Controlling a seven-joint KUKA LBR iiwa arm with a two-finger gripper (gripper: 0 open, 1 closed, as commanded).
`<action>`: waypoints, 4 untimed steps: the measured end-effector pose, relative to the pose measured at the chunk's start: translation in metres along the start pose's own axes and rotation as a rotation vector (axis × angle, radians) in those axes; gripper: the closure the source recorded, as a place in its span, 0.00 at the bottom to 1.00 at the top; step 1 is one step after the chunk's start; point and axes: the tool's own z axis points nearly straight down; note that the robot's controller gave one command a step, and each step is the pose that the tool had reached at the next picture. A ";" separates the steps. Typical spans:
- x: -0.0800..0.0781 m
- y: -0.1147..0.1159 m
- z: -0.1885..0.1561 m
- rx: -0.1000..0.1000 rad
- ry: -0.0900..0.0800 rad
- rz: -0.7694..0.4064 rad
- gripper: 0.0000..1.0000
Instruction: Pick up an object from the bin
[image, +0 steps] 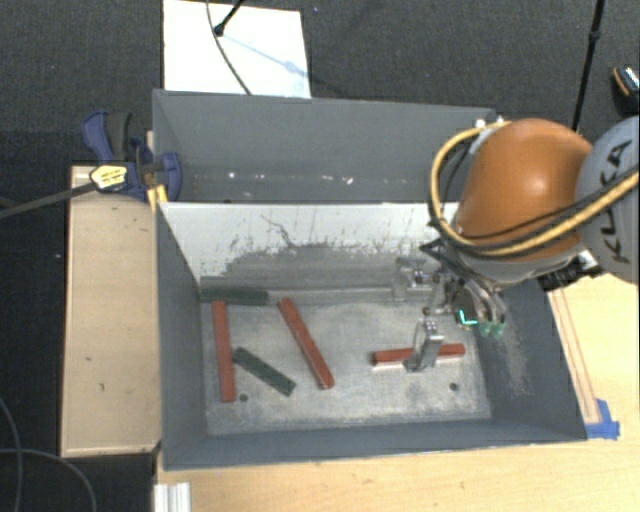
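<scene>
Bin (330, 440), left half: short dark green bar (264, 370); red bar (222, 352) along left wall; slanted red bar (305, 343) mid-floor. Right half: small red bar (390, 357) lying crosswise, under jaws at its middle; jaw spread: cannot tell. Far edge: long green bar (234, 296). Advised: straddle narrow width, stay centred, close squarely, lift straight.

The grey metal bin (330, 140) looks matt and scuffed, the arm's orange cover (525, 180) smooth and glossy.
</scene>
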 end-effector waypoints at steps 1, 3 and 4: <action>0.034 0.003 0.123 0.000 0.002 -0.089 0.00; -0.036 -0.082 0.162 0.002 -0.012 -0.122 0.00; -0.034 -0.080 0.162 0.000 -0.008 -0.121 1.00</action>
